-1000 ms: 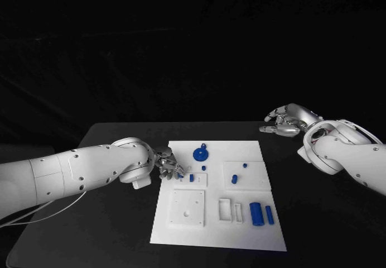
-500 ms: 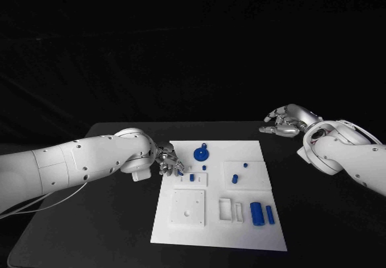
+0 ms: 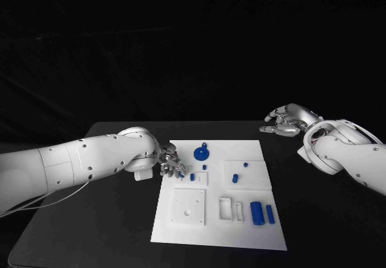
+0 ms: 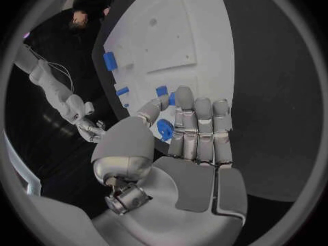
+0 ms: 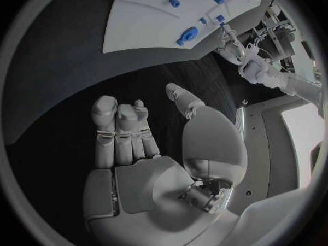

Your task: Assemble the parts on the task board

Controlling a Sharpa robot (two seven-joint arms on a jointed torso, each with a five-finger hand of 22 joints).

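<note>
On the black table (image 3: 96, 223), only the right hand hangs empty beside the unlabelled task board (image 3: 241, 234): left hand (image 3: 170, 162) pinching a small blue block, right hand (image 3: 283, 121) spread.

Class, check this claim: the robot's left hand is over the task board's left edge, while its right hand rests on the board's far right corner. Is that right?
Not quite. The left hand is at the task board's left edge, but the right hand hangs over the black table beyond the board's far right corner, not touching it. The head view shows this.

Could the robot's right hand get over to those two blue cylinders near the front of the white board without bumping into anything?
Probably yes. The right hand hovers off the task board, holding nothing, and nothing stands between it and the two blue cylinders. The left hand works across the board.
</note>
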